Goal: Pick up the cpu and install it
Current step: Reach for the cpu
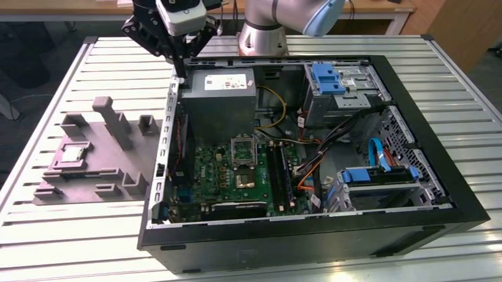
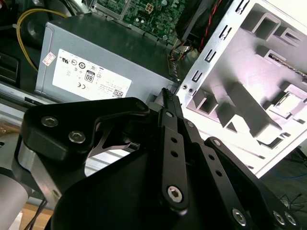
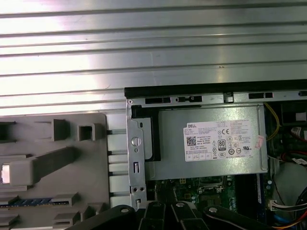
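The cpu (image 1: 74,154) is a small silvery square lying flat in a recess of the grey moulded tray (image 1: 102,176), on the exterior view's left beside the open computer case (image 1: 314,235). My gripper (image 1: 181,74) hangs over the case's far left corner, next to the grey power supply (image 1: 223,97), well away from the cpu. Its black fingers (image 2: 169,112) lie together with nothing between them. On the green motherboard (image 1: 211,176) the socket frame (image 1: 242,147) stands open.
The case's metal side wall (image 1: 167,135) separates the tray from the motherboard. Drive bays with blue brackets (image 1: 328,78) and bundles of cables (image 1: 330,147) fill the case's right half. The slatted metal table (image 1: 70,235) lies around everything. The tray has raised blocks (image 1: 114,120).
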`<state>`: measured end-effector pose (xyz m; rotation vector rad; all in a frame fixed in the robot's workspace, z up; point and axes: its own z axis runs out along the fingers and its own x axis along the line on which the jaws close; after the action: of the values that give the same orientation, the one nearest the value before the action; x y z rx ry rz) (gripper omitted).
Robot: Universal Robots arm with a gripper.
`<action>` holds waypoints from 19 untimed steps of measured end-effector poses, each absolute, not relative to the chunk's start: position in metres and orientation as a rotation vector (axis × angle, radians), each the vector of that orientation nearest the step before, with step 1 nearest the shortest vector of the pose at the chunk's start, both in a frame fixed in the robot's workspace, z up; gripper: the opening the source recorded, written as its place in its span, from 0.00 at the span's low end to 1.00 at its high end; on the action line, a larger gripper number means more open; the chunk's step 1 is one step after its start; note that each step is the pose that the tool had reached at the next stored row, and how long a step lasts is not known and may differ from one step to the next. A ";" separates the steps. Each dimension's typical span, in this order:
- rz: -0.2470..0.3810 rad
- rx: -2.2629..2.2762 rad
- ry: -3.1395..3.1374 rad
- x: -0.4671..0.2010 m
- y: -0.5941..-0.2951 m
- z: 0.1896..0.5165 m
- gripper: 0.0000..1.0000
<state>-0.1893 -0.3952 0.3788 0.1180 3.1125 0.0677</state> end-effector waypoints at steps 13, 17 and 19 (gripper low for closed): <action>0.068 0.118 3.113 -0.193 -0.395 0.378 0.11; 0.068 0.118 3.113 -0.194 -0.395 0.378 0.11; 0.068 0.118 3.113 -0.194 -0.395 0.378 0.11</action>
<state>-0.1943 -0.3952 0.3783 0.1180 3.1125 0.0678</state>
